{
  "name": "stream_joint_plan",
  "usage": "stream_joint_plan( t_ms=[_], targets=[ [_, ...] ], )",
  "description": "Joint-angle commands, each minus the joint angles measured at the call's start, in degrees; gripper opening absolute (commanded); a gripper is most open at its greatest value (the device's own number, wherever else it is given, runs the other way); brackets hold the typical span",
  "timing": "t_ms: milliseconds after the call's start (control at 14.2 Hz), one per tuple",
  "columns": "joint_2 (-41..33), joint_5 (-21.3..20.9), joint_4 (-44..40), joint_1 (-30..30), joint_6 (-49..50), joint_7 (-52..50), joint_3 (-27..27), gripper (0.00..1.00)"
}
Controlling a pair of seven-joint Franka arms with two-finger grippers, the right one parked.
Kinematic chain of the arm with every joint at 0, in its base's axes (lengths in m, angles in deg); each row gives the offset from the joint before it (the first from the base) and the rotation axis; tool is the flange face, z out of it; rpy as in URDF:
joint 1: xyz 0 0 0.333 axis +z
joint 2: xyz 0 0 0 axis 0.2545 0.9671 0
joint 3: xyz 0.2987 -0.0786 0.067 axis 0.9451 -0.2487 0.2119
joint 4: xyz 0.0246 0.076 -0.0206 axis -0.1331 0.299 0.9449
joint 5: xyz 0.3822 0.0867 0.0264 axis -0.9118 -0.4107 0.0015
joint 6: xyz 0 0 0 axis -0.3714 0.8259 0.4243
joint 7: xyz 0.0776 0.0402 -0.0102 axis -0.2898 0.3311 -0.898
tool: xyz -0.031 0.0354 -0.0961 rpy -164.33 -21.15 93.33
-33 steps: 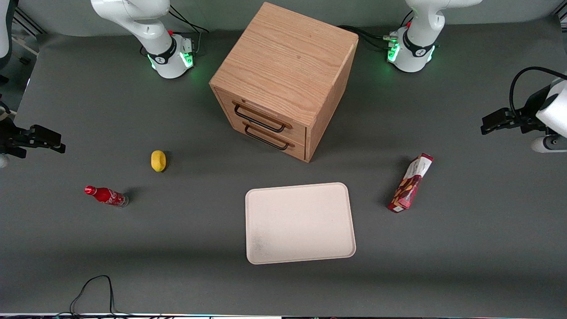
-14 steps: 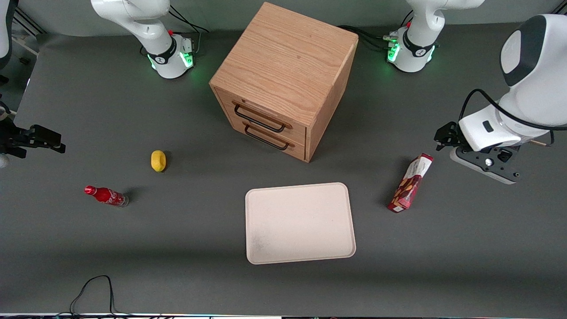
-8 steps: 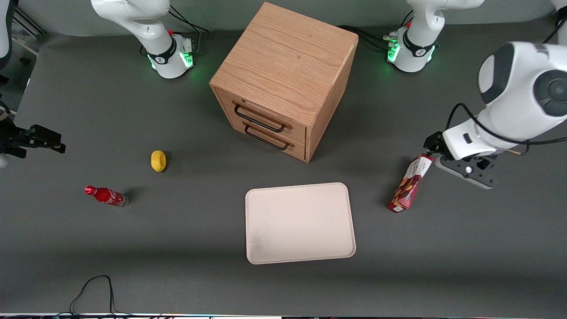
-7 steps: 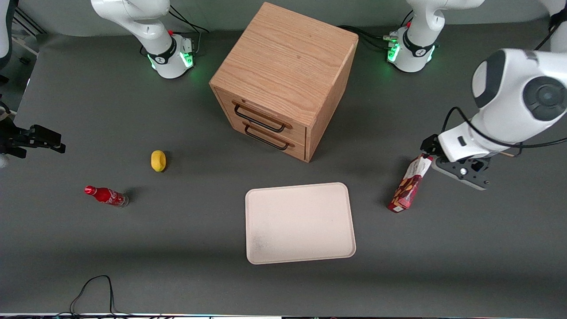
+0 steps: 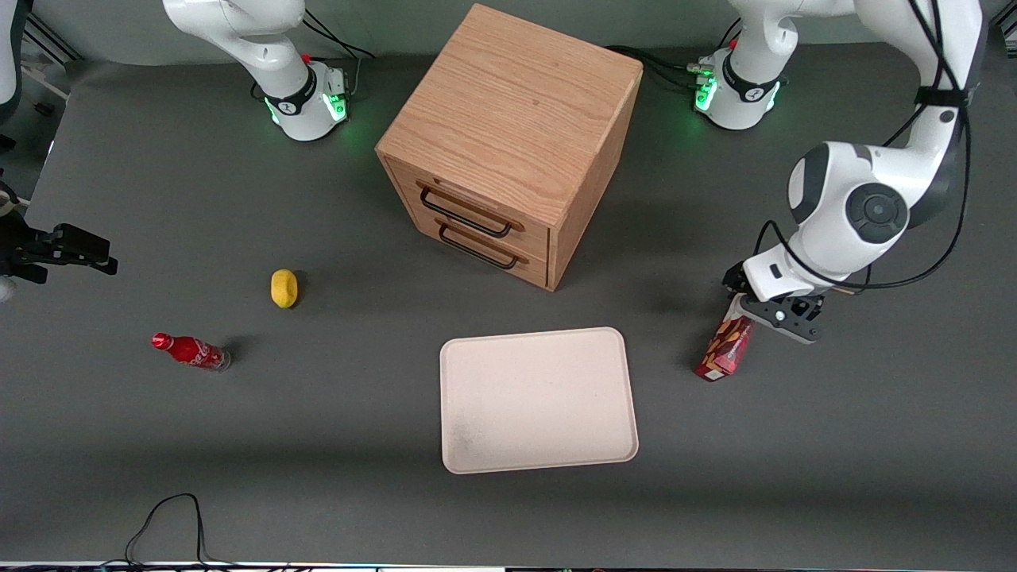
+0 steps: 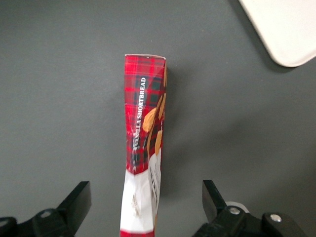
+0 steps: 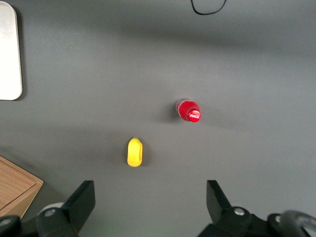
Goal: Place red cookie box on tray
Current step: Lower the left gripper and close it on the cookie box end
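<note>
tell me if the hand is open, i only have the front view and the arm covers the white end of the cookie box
Observer: Open. In the left wrist view the hand has its fingers spread wide, one on each side of the red cookie box.
Operator: are they touching it
Observer: No. Bare table shows between each finger and the box.
Operator: is it lined up
Observer: Roughly. The box's white end sits between the fingers, a little nearer one of them, and its length runs straight away from the hand.
</note>
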Motion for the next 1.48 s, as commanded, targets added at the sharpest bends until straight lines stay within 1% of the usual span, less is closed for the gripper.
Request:
stream_joint_plan(
  t_ms=[0,282,494,706,776,918,1059,1200,1271,1341,1412],
  targets=[
    [3.27,-0.58,-0.21,-0.25,-3.29,0.80,0.24,1.00],
    [7.93,-0.58,-1.79,-0.08,-8.39,1.24,0.33,1.00],
    [10.13,-0.58,-4.42,0.01,-7.70,3.87,0.68,1.00],
    [10.23,-0.58,-4.08,0.54,-7.35,4.23,0.59,1.00],
    [10.05,-0.58,-3.82,0.54,-7.35,4.06,0.59,0.98],
    [9.44,-0.58,-3.03,0.45,-7.17,3.18,0.59,0.87],
    [8.21,-0.58,-2.76,0.45,-4.38,2.91,0.59,0.72],
    [7.33,-0.58,-2.76,0.45,-2.61,2.74,0.59,0.52],
    [7.33,-0.58,-2.76,0.36,-2.43,1.87,0.59,0.40],
    [7.32,-0.58,-2.76,0.19,-2.51,1.08,0.68,0.24],
    [7.32,-0.58,-2.76,0.10,-2.51,0.81,0.59,0.19]
  ],
)
